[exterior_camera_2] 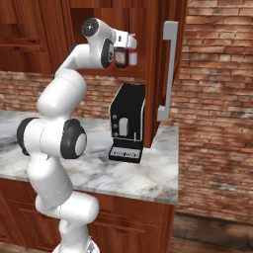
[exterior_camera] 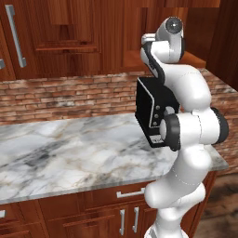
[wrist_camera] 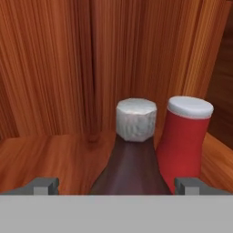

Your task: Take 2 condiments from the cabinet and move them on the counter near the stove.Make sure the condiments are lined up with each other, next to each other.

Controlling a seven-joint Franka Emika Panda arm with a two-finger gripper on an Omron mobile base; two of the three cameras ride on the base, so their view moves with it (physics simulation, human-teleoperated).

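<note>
Nearest us, our wide-open end effector [wrist_camera: 116, 185] straddles the maroon bottle [wrist_camera: 131, 170] on the cabinet [wrist_camera: 50, 157] shelf, red bottle [wrist_camera: 185, 141] touching at right, so we should close squarely without nudging it.

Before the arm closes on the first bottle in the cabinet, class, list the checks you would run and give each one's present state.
1. Pincer open wide: ok.
2. Dark maroon bottle centred between the fingertips: ok.
3. Both bottles upright on the cabinet shelf: ok.
4. Red bottle clear of the closing path: not ok, it stands tight beside the maroon one; touching or not, cannot tell.
5. Marble counter has bare space for setting down: ok.
6. Spot near the stove free: cannot tell.
</note>
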